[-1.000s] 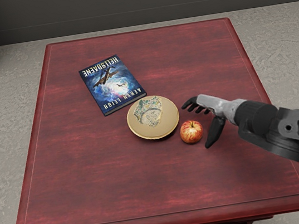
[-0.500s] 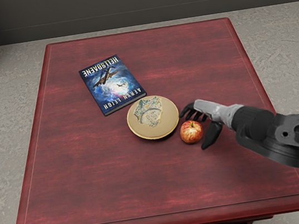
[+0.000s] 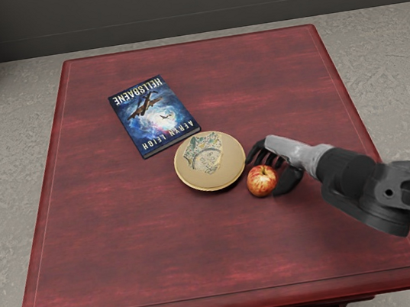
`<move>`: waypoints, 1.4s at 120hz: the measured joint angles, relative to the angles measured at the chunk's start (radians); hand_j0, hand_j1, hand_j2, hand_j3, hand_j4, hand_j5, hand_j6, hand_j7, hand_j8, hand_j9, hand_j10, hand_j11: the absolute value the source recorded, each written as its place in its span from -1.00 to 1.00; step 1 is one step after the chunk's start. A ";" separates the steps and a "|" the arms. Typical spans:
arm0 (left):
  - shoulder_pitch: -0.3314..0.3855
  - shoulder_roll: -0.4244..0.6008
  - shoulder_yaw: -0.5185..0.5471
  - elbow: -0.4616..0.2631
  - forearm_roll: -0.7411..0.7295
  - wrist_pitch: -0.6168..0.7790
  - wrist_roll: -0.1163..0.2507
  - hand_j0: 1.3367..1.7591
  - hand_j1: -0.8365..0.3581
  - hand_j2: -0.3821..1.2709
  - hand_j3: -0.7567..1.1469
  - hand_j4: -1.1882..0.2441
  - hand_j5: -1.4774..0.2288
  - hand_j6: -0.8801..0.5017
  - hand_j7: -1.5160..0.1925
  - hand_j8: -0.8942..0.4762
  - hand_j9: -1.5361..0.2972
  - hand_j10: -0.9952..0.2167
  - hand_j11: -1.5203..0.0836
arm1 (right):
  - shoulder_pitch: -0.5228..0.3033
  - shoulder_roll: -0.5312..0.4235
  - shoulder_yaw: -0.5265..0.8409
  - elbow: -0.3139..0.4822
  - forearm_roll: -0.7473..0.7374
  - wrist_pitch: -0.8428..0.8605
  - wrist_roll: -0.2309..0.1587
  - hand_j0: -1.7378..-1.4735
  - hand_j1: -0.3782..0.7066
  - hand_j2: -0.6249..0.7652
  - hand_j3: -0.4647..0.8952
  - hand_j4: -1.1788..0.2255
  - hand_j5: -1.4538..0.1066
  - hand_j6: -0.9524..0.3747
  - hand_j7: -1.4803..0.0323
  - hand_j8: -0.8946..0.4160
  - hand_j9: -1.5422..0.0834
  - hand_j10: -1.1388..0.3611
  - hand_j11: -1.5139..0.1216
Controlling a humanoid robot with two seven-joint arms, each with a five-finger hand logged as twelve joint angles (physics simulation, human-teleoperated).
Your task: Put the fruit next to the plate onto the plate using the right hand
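we note the apple (image 3: 261, 181) sitting on the red surface (image 3: 124, 235), just right of the tan plate (image 3: 192, 176) and close to its rim, not on it. right hand (image 3: 277, 163) comes in from the right. its fingers (image 3: 256, 153) curl round the apple's far side, thumb against its right side, cupping the fruit. blue book (image 3: 154, 115) lies beyond the plate.

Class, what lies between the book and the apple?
The plate lies between the book and the apple, as the head view shows.
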 joint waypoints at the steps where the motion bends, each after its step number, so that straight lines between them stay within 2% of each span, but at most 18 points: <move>1: 0.000 0.000 0.000 0.000 0.000 0.000 0.000 0.52 0.98 -0.54 -0.21 0.66 0.73 0.27 0.77 0.30 0.68 0.64 0.90 | 0.000 0.000 0.000 0.000 -0.001 0.000 0.000 -0.40 0.03 -0.22 -0.32 0.05 0.13 -0.24 0.20 -0.31 0.19 -0.07 0.15; 15: 0.000 0.000 0.000 0.000 0.000 0.000 0.000 0.52 0.98 -0.54 -0.21 0.66 0.73 0.27 0.77 0.30 0.68 0.64 0.90 | -0.001 0.003 -0.006 0.000 -0.008 0.000 0.000 -0.38 0.11 -0.20 -0.32 -0.01 0.04 -0.20 0.11 -0.38 0.10 -0.13 0.06; 25: 0.000 0.000 0.000 0.000 0.000 0.000 0.000 0.52 0.98 -0.54 -0.21 0.66 0.73 0.27 0.77 0.30 0.68 0.64 0.90 | -0.003 0.008 -0.008 0.000 -0.013 0.001 -0.001 -0.35 0.15 -0.17 -0.32 -0.06 -0.03 -0.19 0.05 -0.33 0.03 -0.19 -0.01; 64: 0.000 0.000 -0.001 0.000 0.000 0.001 0.000 0.52 0.98 -0.54 -0.21 0.66 0.73 0.27 0.77 0.30 0.68 0.64 0.90 | -0.010 0.010 -0.008 0.001 -0.020 0.007 -0.003 -0.16 0.31 -0.09 -0.32 0.20 -0.41 0.06 -0.26 -0.05 -0.32 -0.38 -0.37; 73: 0.000 0.000 0.000 0.000 0.000 0.001 0.000 0.52 0.98 -0.54 -0.21 0.66 0.73 0.27 0.77 0.30 0.68 0.64 0.90 | -0.011 0.007 -0.008 0.000 -0.020 0.005 -0.002 -0.18 0.27 0.16 -0.32 0.08 -0.45 -0.03 -0.34 -0.18 -0.37 -0.45 -0.41; 80: 0.000 0.000 0.000 0.000 0.000 0.000 0.000 0.52 0.98 -0.54 -0.21 0.66 0.73 0.27 0.77 0.30 0.68 0.64 0.90 | -0.011 0.006 -0.008 0.000 -0.020 0.005 -0.001 -0.21 0.20 0.27 -0.32 -0.02 -0.47 -0.16 -0.38 -0.31 -0.40 -0.48 -0.44; 86: -0.001 0.000 0.000 0.000 0.000 0.000 0.000 0.52 0.98 -0.54 -0.21 0.66 0.73 0.27 0.77 0.30 0.68 0.64 0.90 | -0.012 0.003 -0.008 0.001 -0.019 0.007 0.000 -0.24 0.22 0.32 -0.32 -0.02 -0.51 -0.14 -0.40 -0.29 -0.43 -0.50 -0.48; 120: -0.003 0.000 0.002 0.000 0.000 0.000 0.000 0.52 0.98 -0.54 -0.21 0.66 0.73 0.27 0.77 0.30 0.68 0.64 0.90 | -0.008 -0.014 0.014 0.001 -0.009 0.044 0.001 -0.31 0.15 0.22 -0.32 0.04 -0.62 -0.12 -0.48 -0.28 -0.51 -0.55 -0.55; 130: -0.005 0.000 0.003 0.000 0.000 0.000 0.000 0.52 0.98 -0.54 -0.21 0.66 0.73 0.27 0.77 0.30 0.68 0.64 0.90 | -0.004 -0.020 0.043 0.001 -0.007 0.074 0.001 -0.33 0.21 0.30 -0.32 0.05 -0.65 -0.10 -0.48 -0.27 -0.51 -0.56 -0.56; 131: -0.005 0.000 0.003 0.000 0.000 0.001 0.000 0.52 0.98 -0.54 -0.21 0.66 0.73 0.27 0.77 0.30 0.68 0.64 0.90 | -0.004 -0.020 0.046 0.001 -0.007 0.077 0.001 -0.33 0.19 0.23 -0.32 0.05 -0.65 -0.10 -0.48 -0.26 -0.51 -0.56 -0.56; 133: -0.006 0.000 0.003 0.000 0.000 0.001 0.000 0.52 0.98 -0.54 -0.21 0.66 0.73 0.27 0.77 0.30 0.68 0.64 0.90 | -0.004 -0.021 0.053 0.001 -0.007 0.083 0.000 -0.33 0.20 0.28 -0.32 0.05 -0.66 -0.10 -0.49 -0.26 -0.51 -0.56 -0.56; 134: -0.006 0.000 0.004 0.000 0.000 0.001 0.000 0.52 0.98 -0.54 -0.21 0.66 0.73 0.27 0.77 0.30 0.68 0.64 0.90 | -0.003 -0.022 0.055 0.001 -0.006 0.086 0.000 -0.33 0.15 0.18 -0.31 0.06 -0.66 -0.10 -0.49 -0.26 -0.51 -0.56 -0.56; 145: -0.008 0.000 0.005 0.000 0.000 0.001 0.000 0.52 0.98 -0.54 -0.21 0.66 0.73 0.27 0.77 0.30 0.68 0.64 0.90 | -0.001 -0.029 0.091 0.001 -0.001 0.123 0.000 -0.33 0.21 0.32 -0.32 0.06 -0.67 -0.11 -0.49 -0.27 -0.51 -0.57 -0.55; 159: -0.008 0.000 0.006 0.000 0.000 0.000 0.000 0.52 0.98 -0.54 -0.21 0.66 0.73 0.27 0.77 0.30 0.68 0.64 0.90 | 0.013 -0.035 0.119 0.001 0.016 0.158 -0.001 -0.34 0.22 0.37 -0.31 0.03 -0.69 -0.07 -0.50 -0.27 -0.52 -0.57 -0.56; 162: -0.008 0.000 0.006 0.000 0.000 0.001 0.000 0.52 0.98 -0.54 -0.21 0.66 0.73 0.27 0.77 0.30 0.68 0.64 0.90 | 0.019 -0.035 0.122 0.001 0.022 0.162 -0.001 -0.34 0.21 0.39 -0.31 0.00 -0.68 -0.09 -0.50 -0.28 -0.51 -0.58 -0.55; 163: -0.008 0.000 0.006 0.000 0.000 0.001 0.000 0.52 0.98 -0.54 -0.21 0.66 0.73 0.27 0.77 0.30 0.68 0.64 0.90 | 0.021 -0.036 0.123 0.001 0.024 0.162 -0.001 -0.34 0.20 0.39 -0.33 -0.02 -0.66 -0.17 -0.50 -0.30 -0.50 -0.59 -0.54; 165: -0.008 0.000 0.006 0.000 0.000 0.001 0.000 0.52 0.98 -0.54 -0.21 0.66 0.73 0.27 0.77 0.30 0.68 0.64 0.90 | 0.025 -0.036 0.124 0.001 0.030 0.165 -0.001 -0.34 0.20 0.40 -0.31 -0.02 -0.67 -0.08 -0.50 -0.30 -0.51 -0.58 -0.55; 168: -0.009 0.000 0.006 0.000 0.000 0.001 0.000 0.52 0.98 -0.54 -0.21 0.66 0.73 0.27 0.77 0.30 0.68 0.64 0.90 | 0.031 -0.036 0.126 0.001 0.037 0.169 -0.001 -0.34 0.21 0.44 -0.32 -0.02 -0.66 -0.14 -0.50 -0.31 -0.50 -0.59 -0.55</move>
